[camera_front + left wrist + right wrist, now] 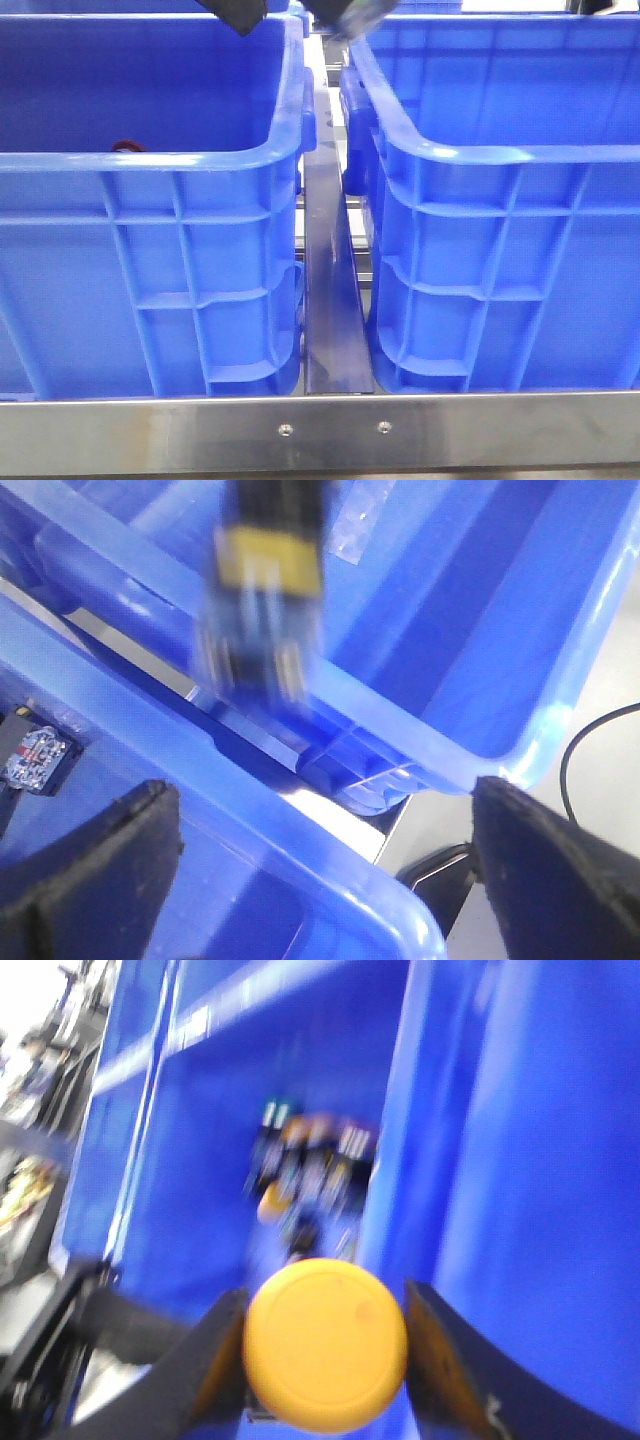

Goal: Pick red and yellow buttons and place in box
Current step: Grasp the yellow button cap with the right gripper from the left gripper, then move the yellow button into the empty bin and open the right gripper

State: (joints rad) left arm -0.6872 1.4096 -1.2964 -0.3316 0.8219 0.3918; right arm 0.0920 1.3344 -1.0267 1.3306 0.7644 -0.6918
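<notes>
Right gripper (pixel 325 1360) is clamped on the yellow button (pixel 325 1344): in the right wrist view the round yellow-orange cap sits squarely between the two dark fingers (pixel 215 1355), touching both, cap face toward the camera. Beyond the cap, further out from the fingertips, there's a blurred cluster of small parts (pixel 305 1175) against blue crate wall; the frame is too smeared to identify them. Left gripper (pixel 325 865) has its jaws wide apart, nothing between the pads (pixel 95 865). It hangs over the rim of the left crate (pixel 250 810), and past the fingertips the rim of the right crate (pixel 420 740) runs across, with a strip of metal rail (pixel 330 805) showing in the gap between the two. Out ahead of the left fingertips a motion-blurred black-and-yellow object (pixel 265 600) hangs above that gap; could be the other arm with its load, but the blur doesn't settle it. Off to one side of the left claw, inside the near crate, a small component with a pale face (pixel 38 758) lies on the floor. Front view: both arms only clip the top edge, the left gripper (pixel 240 14) above the left crate (pixel 150 260), the right gripper (pixel 350 18) above the seam by the right crate (pixel 500 260). A sliver of dark red (pixel 127 146) pokes just above the left crate's near rim, well below the left claw; likely the red button, mostly hidden.
</notes>
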